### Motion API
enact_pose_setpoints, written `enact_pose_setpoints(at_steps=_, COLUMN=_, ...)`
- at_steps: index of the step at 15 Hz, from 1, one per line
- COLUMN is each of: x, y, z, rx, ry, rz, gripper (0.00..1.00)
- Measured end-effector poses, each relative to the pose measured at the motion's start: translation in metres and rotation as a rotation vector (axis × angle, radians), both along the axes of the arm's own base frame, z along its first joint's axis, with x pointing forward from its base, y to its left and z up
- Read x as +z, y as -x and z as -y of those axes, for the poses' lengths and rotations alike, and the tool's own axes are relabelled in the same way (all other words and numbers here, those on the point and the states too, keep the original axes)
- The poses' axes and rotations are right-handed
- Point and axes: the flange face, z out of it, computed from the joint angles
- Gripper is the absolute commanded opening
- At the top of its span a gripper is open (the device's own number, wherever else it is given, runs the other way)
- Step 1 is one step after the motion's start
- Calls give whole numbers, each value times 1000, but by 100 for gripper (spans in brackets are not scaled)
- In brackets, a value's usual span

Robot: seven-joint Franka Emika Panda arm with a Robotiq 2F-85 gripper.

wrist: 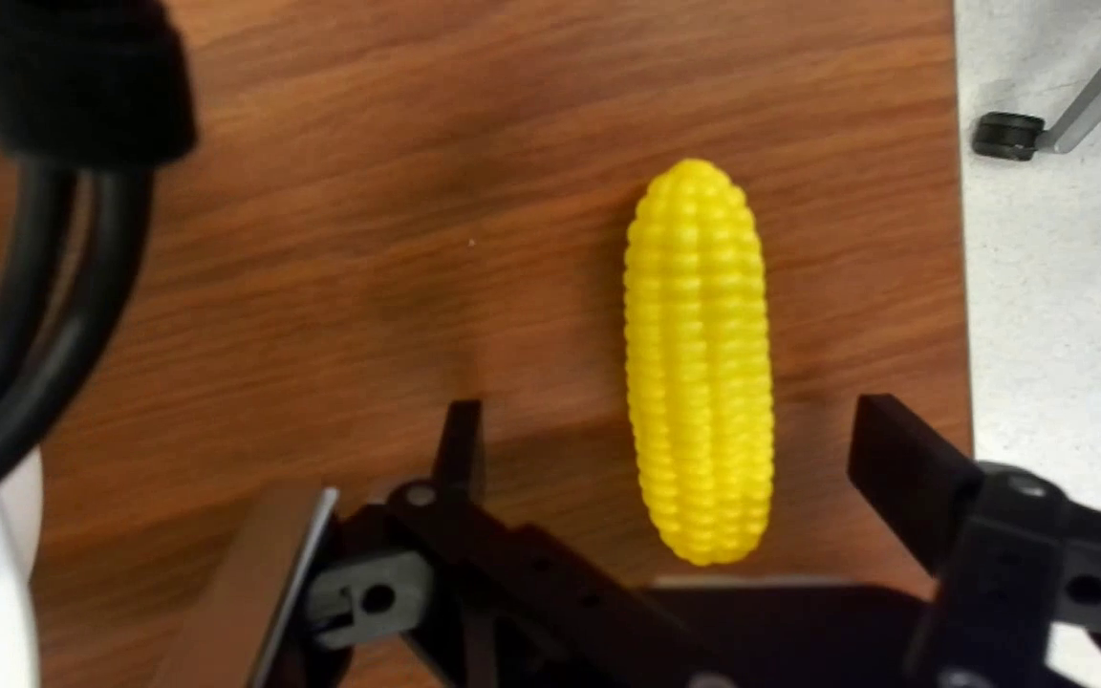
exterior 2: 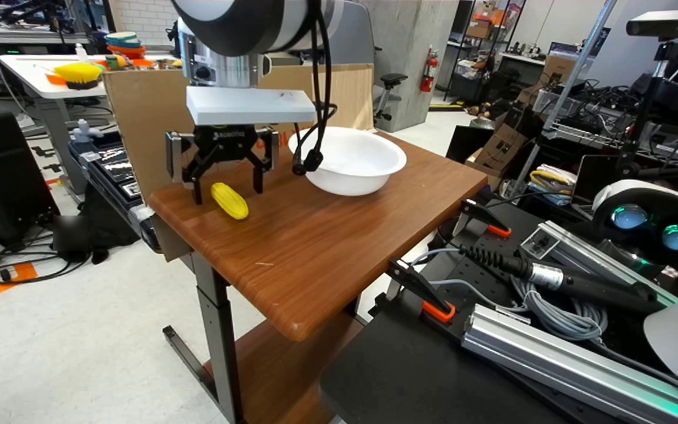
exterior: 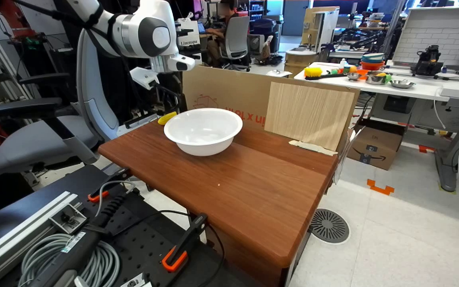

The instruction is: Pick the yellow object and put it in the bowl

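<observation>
Wrist view: the bright yellow, beaded, corn-cob-shaped object (wrist: 700, 363), probably light, stiff plastic, is seen lying on the brown wood-grain worktop (wrist: 321, 315) near the wide-spread, unladen black end effector (wrist: 673, 425), and is best gripped across its middle.

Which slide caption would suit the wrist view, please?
Bumpy, elongated yellow corn cob on a brown wood-grain tabletop, its lower part framed by the open black gripper.
</observation>
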Motion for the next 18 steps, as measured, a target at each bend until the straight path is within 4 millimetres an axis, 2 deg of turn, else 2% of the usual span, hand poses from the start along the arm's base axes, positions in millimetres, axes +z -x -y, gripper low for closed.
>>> enact_pose_setpoints(at_steps=8, x=3, y=0, z=3, rx=-3, ry=7, rz=-15, gripper=6)
enact_pose_setpoints(at_steps=10, x=9, y=-1, z=2, rx=-5, ry=2, rz=-6, gripper=8)
enact_pose_setpoints(at_steps=12, x=25, y=-3, z=3, rx=-11, ry=-6, rz=7, gripper=8)
enact_pose_setpoints(at_steps=15, x=67, y=-1, z=13, rx=-38, ry=-30, rz=37, gripper=8)
enact_pose_setpoints(at_steps=18, x=116, y=3, z=43, rx=-92, ry=-74, rz=72, gripper=8)
